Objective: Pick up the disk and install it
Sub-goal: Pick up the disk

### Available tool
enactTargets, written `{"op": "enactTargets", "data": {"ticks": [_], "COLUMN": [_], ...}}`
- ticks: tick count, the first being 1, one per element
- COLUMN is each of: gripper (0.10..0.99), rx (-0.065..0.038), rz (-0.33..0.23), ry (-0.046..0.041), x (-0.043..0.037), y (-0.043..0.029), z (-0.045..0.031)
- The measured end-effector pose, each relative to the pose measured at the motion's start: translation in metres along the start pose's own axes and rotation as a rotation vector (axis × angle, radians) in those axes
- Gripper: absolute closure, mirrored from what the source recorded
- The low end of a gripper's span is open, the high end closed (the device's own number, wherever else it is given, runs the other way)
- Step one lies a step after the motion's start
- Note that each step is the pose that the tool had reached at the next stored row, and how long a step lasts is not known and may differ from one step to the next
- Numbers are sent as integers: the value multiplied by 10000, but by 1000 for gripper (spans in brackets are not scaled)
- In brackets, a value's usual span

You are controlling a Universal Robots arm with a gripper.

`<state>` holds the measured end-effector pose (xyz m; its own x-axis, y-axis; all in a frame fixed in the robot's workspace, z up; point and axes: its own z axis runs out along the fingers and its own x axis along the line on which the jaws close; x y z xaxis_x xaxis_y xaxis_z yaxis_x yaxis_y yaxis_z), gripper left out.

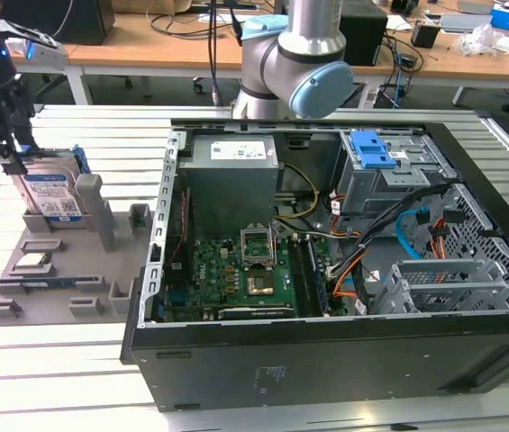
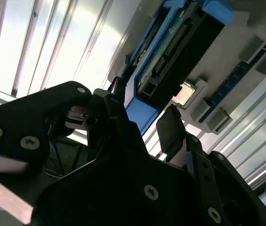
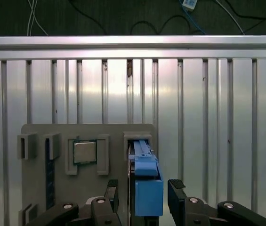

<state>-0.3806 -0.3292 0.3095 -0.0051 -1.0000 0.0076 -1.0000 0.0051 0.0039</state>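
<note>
Slatted aluminium table (image 1: pixel 56 378) carries the whole set-up, with cluttered desks behind it. One disk (image 1: pixel 54 193), a silver drive with a white-and-blue label in a blue carrier, stands on edge in a slot of a grey fixture plate (image 1: pixel 56 270). The gripper (image 1: pixel 13 162) hangs directly over the disk's upper edge. In the first wrist view the gripper (image 3: pixel 144 186) is released: one black finger (image 3: pixel 111 188) stands on each side of the blue carrier of the disk (image 3: pixel 147 188), with a narrow gap showing on both sides. The second wrist view shows the disk's (image 2: pixel 180 52) connector edge just beyond the fingertips.

On the same plate, just beside the gripper, one square processor chip (image 3: pixel 84 152) lies flat in its own pocket. Several other pockets of the plate hold nothing visible.

Well apart from the gripper, one open computer case (image 1: pixel 326 342) lies on its side. It contains:
- one green motherboard (image 1: pixel 236 270)
- one grey power supply (image 1: pixel 231 175)
- one drive cage (image 1: pixel 398 175) topped by a blue latch (image 1: pixel 371 148)
- a bundle of orange, blue and black cables (image 1: pixel 416 234)

The arm's (image 1: pixel 299 54) base rises behind the case.
</note>
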Motion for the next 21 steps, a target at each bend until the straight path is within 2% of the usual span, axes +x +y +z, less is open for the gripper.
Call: {"op": "enactTargets", "data": {"ticks": [6,13,21], "gripper": [545,545,545], "rx": [0,0,0], "rz": [0,0,-1], "ry": [0,0,11], "x": [-2,-4,-50], "y": [-2,-9,-34], "z": [100,258,280]}}
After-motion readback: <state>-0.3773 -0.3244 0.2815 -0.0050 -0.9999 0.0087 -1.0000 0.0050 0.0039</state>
